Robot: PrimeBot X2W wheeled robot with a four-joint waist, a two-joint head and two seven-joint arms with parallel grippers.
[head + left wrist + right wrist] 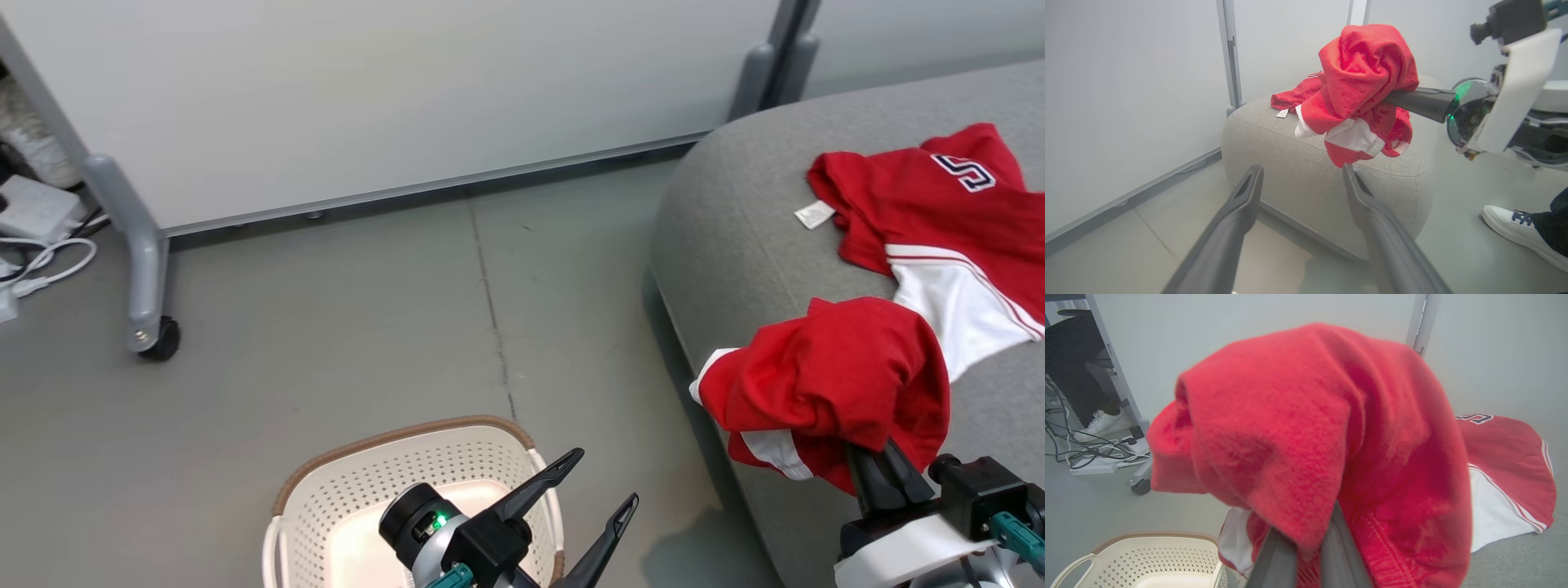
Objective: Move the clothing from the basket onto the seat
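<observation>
clothing [824,376] draped over right pincer [883,467], above seat [751,245]

Premises present as a robotics test area or lab, not a home; evidence: pale white partition panels [408,98] standing on grey metal legs with black casters [145,261]; bare smooth grey floor [367,327] with a joint line; white power strip with loose cables [1094,468] lying on that floor; grey fabric-upholstered seat [751,245] placed near the partitions; a person's white shoe [1511,226] close by.

Seat [735,245]: one red garment [914,212] lies spread on top, beyond the right gripper [878,457]. Floor [367,327]: basket [343,498] stands below the left gripper [604,475].
</observation>
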